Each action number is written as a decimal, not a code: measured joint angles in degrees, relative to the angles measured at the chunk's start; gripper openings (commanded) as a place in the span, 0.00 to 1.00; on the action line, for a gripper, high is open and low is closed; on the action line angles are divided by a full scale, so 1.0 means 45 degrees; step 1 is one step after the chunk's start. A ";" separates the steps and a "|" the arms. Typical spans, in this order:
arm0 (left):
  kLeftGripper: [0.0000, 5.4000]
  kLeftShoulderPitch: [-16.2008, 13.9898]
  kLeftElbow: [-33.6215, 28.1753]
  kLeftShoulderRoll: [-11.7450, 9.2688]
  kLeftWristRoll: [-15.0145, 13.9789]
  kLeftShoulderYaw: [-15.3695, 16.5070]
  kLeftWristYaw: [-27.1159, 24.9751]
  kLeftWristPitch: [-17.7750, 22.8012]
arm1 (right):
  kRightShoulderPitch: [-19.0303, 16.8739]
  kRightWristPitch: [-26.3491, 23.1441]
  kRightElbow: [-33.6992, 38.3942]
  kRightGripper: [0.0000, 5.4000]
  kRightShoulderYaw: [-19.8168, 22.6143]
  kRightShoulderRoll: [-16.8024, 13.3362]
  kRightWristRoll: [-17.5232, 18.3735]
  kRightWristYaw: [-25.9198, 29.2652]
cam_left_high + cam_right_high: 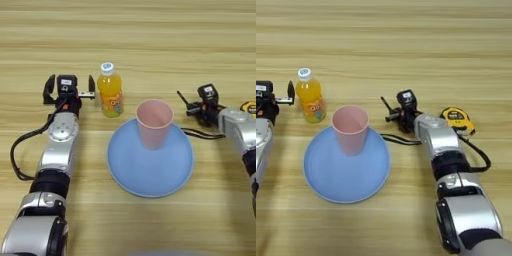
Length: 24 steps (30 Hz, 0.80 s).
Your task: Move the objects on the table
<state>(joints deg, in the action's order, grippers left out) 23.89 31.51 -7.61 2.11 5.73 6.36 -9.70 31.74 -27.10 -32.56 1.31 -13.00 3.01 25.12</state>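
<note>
Nearest to me, the blue plate (150, 167) sits on the table (150, 30), and the pink cup (154, 123) stands upright on its far part, mouth up, nothing in it that I can see. So the cup looks placed, if the plate was meant to be its home; the task doesn't say, so that's my guess.

Further out on my left, the juice bottle (110, 96) stands upright on the wood just beyond the plate's far-left rim, cap on. My left gripper (69, 88) is level with it, fingers spread wide and grasping nothing, the right-hand finger just beside the bottle. I judge the bottle is the job left over, and that hand is lined up for it.

On my right, the right gripper (397, 111) is moving right, low over the table, near the plate's right rim, clear of the cup. It holds nothing; whether its fingers are parted I cannot tell.

A yellow tape measure (457, 119) lies beside the right forearm. A black cable (398, 139) runs along the plate's edge there, which could snag a sweep.
</note>
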 measured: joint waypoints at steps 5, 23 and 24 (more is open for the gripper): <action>1.00 -0.0015 -0.0067 0.0016 0.0003 -0.0051 0.0036 0.0027 | -0.0971 -0.0818 0.1599 0.06 0.0269 -0.0272 0.0256 -0.0185; 1.00 -0.0027 -0.0123 0.0018 0.0003 -0.0063 0.0073 0.0079 | -0.2214 -0.1101 0.3309 0.17 0.0245 -0.0764 0.0655 -0.0163; 1.00 -0.0027 -0.0119 0.0018 0.0003 -0.0063 0.0072 0.0079 | -0.2294 -0.0938 0.3367 0.18 0.0200 -0.0689 0.0696 -0.0156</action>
<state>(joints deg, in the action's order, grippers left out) 23.77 30.98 -7.53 2.12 5.44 6.68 -9.34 21.42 -31.32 -17.41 2.21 -16.10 6.15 24.42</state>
